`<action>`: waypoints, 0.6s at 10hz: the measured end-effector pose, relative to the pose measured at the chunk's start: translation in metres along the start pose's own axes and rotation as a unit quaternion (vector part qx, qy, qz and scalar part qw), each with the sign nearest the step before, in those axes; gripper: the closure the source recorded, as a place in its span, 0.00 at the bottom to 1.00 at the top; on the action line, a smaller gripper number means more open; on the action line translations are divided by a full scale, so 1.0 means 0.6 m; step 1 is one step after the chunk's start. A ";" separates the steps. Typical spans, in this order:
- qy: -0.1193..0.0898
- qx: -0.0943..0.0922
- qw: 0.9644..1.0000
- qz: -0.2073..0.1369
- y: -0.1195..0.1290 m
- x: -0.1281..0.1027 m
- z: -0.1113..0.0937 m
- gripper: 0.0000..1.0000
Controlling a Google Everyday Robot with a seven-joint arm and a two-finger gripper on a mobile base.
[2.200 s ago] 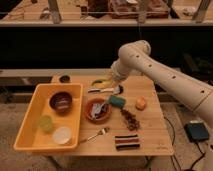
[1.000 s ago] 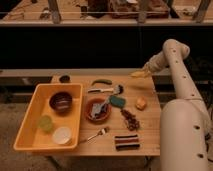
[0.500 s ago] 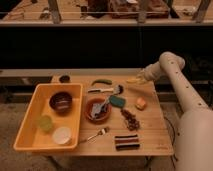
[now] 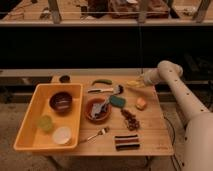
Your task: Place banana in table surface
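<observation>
yellow tray [image 4: 30,117] at 9 o'clock, holding bowl and cups | banana [image 4: 134,84] low over surface [image 4: 150,130] at 2 o'clock, apparently for set-down | pincer [image 4: 143,81] at banana's right end, grasping banana

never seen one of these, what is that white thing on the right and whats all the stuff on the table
The white thing is a robot arm, seen by one camera looking down at the table. At its tip is the gripper, low over the far right part of the table surface, with the yellow banana right at it. On the wood also lie an orange lump, a green vegetable, a green sponge, a fork, and a reddish bowl. On the left sits a yellow tray holding a brown bowl and two small cups.
</observation>
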 end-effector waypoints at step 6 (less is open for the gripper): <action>-0.056 -0.019 0.997 0.044 0.016 0.020 0.024 0.48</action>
